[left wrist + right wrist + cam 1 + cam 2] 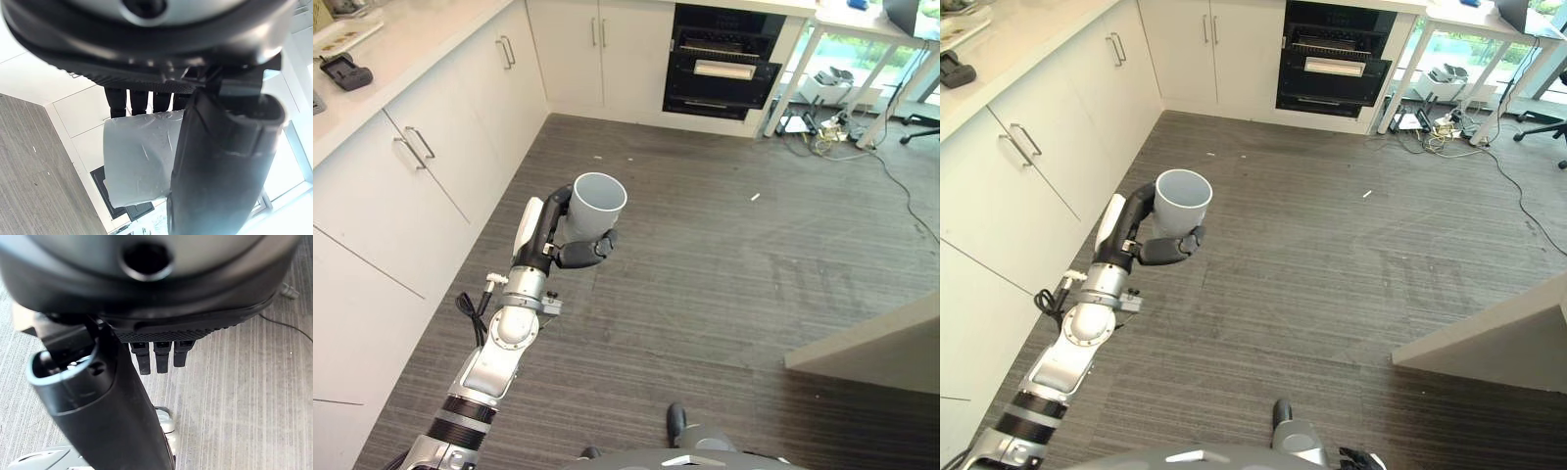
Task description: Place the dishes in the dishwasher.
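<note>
While the left hand [570,235] grips a grey cup [595,208] upright above the wood floor [724,284], thumb and fingers wrapped round it, the carrying step seems underway (right hand [146,357] hangs slack and empty), so next comes walking toward the open dishwasher [722,61].

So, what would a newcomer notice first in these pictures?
First the grey cup, held mouth-up above the wooden floor in the left hand, whose fingers curl round it. Next, the dark open appliance set into the white cabinets at the far end of the room.
</note>
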`<state>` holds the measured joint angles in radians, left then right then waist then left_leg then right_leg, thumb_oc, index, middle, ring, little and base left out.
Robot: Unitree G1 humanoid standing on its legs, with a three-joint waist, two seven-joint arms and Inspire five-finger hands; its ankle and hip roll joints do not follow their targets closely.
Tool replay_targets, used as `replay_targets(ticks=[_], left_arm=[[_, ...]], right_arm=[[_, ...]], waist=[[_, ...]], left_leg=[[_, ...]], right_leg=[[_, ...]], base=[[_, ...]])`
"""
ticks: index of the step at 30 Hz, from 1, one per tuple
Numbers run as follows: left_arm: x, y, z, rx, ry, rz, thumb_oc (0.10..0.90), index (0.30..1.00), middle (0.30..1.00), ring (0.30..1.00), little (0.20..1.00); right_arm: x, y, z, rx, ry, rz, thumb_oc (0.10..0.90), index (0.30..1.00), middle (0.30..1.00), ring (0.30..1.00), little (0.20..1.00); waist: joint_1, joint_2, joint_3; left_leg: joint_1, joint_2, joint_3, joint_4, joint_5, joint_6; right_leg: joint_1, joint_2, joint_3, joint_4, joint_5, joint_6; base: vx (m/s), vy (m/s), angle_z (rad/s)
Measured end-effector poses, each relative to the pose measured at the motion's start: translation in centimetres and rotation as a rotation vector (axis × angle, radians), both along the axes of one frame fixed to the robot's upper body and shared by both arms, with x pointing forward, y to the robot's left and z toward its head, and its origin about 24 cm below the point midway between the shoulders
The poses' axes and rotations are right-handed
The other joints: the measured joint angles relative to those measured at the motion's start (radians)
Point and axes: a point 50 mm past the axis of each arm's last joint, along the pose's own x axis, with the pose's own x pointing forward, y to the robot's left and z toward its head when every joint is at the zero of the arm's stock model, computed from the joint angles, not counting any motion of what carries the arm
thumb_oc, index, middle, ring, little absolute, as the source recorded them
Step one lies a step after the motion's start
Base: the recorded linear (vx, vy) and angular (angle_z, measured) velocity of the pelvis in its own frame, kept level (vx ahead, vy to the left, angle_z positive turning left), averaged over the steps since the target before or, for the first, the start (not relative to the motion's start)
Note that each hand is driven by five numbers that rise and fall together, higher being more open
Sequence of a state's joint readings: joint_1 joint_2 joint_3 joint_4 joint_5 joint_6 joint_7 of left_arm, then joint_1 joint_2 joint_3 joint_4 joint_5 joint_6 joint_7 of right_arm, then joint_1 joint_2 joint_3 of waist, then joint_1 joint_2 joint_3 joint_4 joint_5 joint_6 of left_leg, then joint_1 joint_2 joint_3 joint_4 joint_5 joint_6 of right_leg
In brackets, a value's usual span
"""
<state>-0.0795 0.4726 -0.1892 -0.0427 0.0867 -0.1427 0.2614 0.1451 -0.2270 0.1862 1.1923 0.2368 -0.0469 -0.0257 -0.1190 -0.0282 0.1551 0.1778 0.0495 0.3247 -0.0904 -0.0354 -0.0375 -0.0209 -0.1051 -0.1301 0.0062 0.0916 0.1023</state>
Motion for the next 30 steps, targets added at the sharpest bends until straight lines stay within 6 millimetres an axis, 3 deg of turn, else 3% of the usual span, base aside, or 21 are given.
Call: replay_targets(ticks=[9, 11, 13, 16, 20, 22, 23, 24, 25, 26, 27, 28, 29, 30], left_arm=[[0.0, 0.0, 0.0, 0.0, 0.001, 0.0, 0.4, 0.3, 0.3, 0.3, 0.3], [0.0, 0.0, -0.5, -0.02, -0.002, 0.048, 0.4, 0.3, 0.3, 0.3, 0.3], [0.1, -0.2, -1.1, -0.064, 0.004, 0.092, 0.4, 0.3, 0.3, 0.3, 0.3], [0.8, -1.2, -0.2, -0.119, -0.045, 0.097, 0.4, 0.3, 0.3, 0.3, 0.3], [1.2, -1.4, 0.6, -0.125, -0.083, 0.096, 0.4, 0.3, 0.3, 0.3, 0.3], [1.2, -1.1, 0.8, -0.119, -0.087, 0.099, 0.4, 0.3, 0.3, 0.3, 0.3], [1.3, -0.9, 0.9, -0.109, -0.089, 0.098, 0.4, 0.3, 0.3, 0.3, 0.3], [1.1, -0.5, 0.6, -0.098, -0.075, 0.105, 0.4, 0.3, 0.3, 0.3, 0.3], [0.8, -0.4, -0.1, -0.1, -0.049, 0.112, 0.4, 0.3, 0.3, 0.3, 0.3], [0.6, -0.4, -0.4, -0.103, -0.035, 0.106, 0.4, 0.3, 0.3, 0.3, 0.3], [0.4, -0.5, -0.7, -0.11, -0.024, 0.109, 0.4, 0.3, 0.3, 0.3, 0.3], [0.2, -0.6, -1.2, -0.131, -0.008, 0.116, 0.4, 0.3, 0.3, 0.3, 0.3], [0.2, -0.6, -1.2, -0.131, -0.008, 0.116, 0.4, 0.3, 0.3, 0.3, 0.3], [-0.2, -0.4, -1.3, -0.138, -0.019, 0.114, 0.4, 0.3, 0.3, 0.3, 0.3]], right_arm=[[0.0, 0.0, 0.0, 0.0, 0.0, 0.0, 0.8, 0.9, 0.9, 0.9, 0.9], [-0.3, -0.2, -0.1, -0.008, 0.029, 0.041, 0.8, 0.9, 0.9, 0.9, 0.9], [-0.9, -0.4, -0.1, -0.009, 0.048, 0.008, 0.8, 0.9, 0.9, 0.9, 0.9], [-1.6, -0.6, -0.2, 0.001, 0.063, -0.074, 0.8, 0.9, 0.9, 0.9, 0.9], [-1.3, -0.4, -0.2, 0.002, 0.066, -0.038, 0.8, 0.9, 0.9, 0.9, 0.9], [-0.3, -0.1, -0.2, 0.013, 0.044, -0.021, 0.8, 0.9, 0.9, 0.9, 0.9], [0.4, 0.2, -0.2, 0.023, 0.026, -0.018, 0.8, 0.9, 0.9, 0.9, 0.9], [0.8, 0.3, -0.2, 0.029, 0.013, -0.019, 0.8, 0.9, 0.9, 0.9, 0.9], [0.9, 0.2, -0.1, 0.024, 0.005, -0.023, 0.8, 0.9, 0.9, 0.9, 0.9], [1.5, 0.0, 0.0, 0.019, -0.014, -0.027, 0.8, 0.9, 0.9, 0.9, 0.9], [1.8, -0.2, 0.1, 0.007, -0.024, -0.027, 0.8, 0.9, 0.9, 0.9, 0.9], [3.1, -1.1, 0.4, -0.019, -0.049, -0.023, 0.8, 0.9, 0.9, 0.9, 0.9], [3.1, -1.1, 0.4, -0.019, -0.049, -0.023, 0.8, 0.9, 0.9, 0.9, 0.9], [3.6, -2.2, 0.7, -0.041, -0.045, -0.02, 0.8, 0.9, 0.9, 0.9, 0.9]], waist=[[0.0, 0.006, -0.004], [0.005, 0.013, -0.006], [-0.008, 0.031, -0.024], [-0.009, 0.047, -0.042], [0.004, 0.046, -0.046], [0.027, 0.011, -0.026], [0.044, -0.026, -0.007], [0.06, -0.063, 0.011], [0.077, -0.087, 0.026], [0.099, -0.098, 0.055], [0.109, -0.11, 0.065], [0.117, -0.058, 0.067], [0.117, -0.058, 0.067], [0.135, -0.031, 0.056]], left_leg=[[-0.01, 0.004, 0.0, 0.001, 0.008, -0.003], [0.015, -0.003, 0.025, 0.001, 0.009, -0.003], [0.036, -0.003, 0.004, 0.001, 0.009, -0.003], [0.031, 0.008, -0.017, 0.001, 0.008, -0.004], [-0.008, 0.043, -0.042, 0.057, -0.004, -0.028], [-0.101, 0.056, -0.057, 0.231, -0.014, -0.046], [-0.177, 0.067, -0.063, 0.378, -0.011, -0.067], [-0.255, 0.084, -0.069, 0.556, 0.014, -0.114], [-0.329, 0.102, -0.091, 0.681, 0.064, -0.149], [-0.428, 0.125, -0.098, 0.83, 0.15, -0.172], [-0.479, 0.14, -0.047, 0.798, 0.146, -0.153], [-0.517, 0.179, 0.02, 0.614, 0.15, -0.13], [-0.517, 0.179, 0.02, 0.614, 0.15, -0.13], [-0.499, 0.203, 0.122, 0.218, 0.162, -0.124]], right_leg=[[-0.014, 0.004, 0.0, 0.007, 0.003, -0.005], [0.008, 0.01, 0.014, -0.003, 0.004, -0.011], [0.044, 0.003, 0.009, -0.013, -0.003, -0.004], [0.061, 0.008, -0.024, -0.031, -0.009, 0.003], [0.047, 0.037, -0.04, -0.012, -0.028, -0.025], [-0.012, 0.035, -0.019, 0.094, -0.081, -0.059], [-0.064, 0.028, -0.027, 0.229, -0.149, -0.093], [-0.073, 0.015, -0.027, 0.28, -0.203, -0.144], [-0.06, 0.014, -0.027, 0.278, -0.208, -0.155], [-0.038, 0.012, -0.031, 0.267, -0.211, -0.16], [-0.021, 0.016, -0.045, 0.21, -0.209, -0.144], [0.035, 0.056, -0.085, 0.12, -0.216, -0.061], [0.035, 0.056, -0.085, 0.12, -0.216, -0.061], [0.088, 0.035, -0.063, 0.185, -0.33, -0.088]], base=[[-0.05, -0.305, -0.01], [0.06, -0.053, -0.15], [0.0, -0.081, 0.09], [0.02, -0.098, 0.28], [-0.01, -0.158, 0.12], [0.08, -0.232, 0.03], [0.14, -0.202, 0.1], [0.16, -0.131, 0.13], [0.14, -0.048, 0.13], [0.41, 0.095, 0.19], [0.51, 0.179, 0.34], [0.51, 0.177, 0.28], [0.59, 0.29, 0.22], [0.59, 0.264, -0.04]])
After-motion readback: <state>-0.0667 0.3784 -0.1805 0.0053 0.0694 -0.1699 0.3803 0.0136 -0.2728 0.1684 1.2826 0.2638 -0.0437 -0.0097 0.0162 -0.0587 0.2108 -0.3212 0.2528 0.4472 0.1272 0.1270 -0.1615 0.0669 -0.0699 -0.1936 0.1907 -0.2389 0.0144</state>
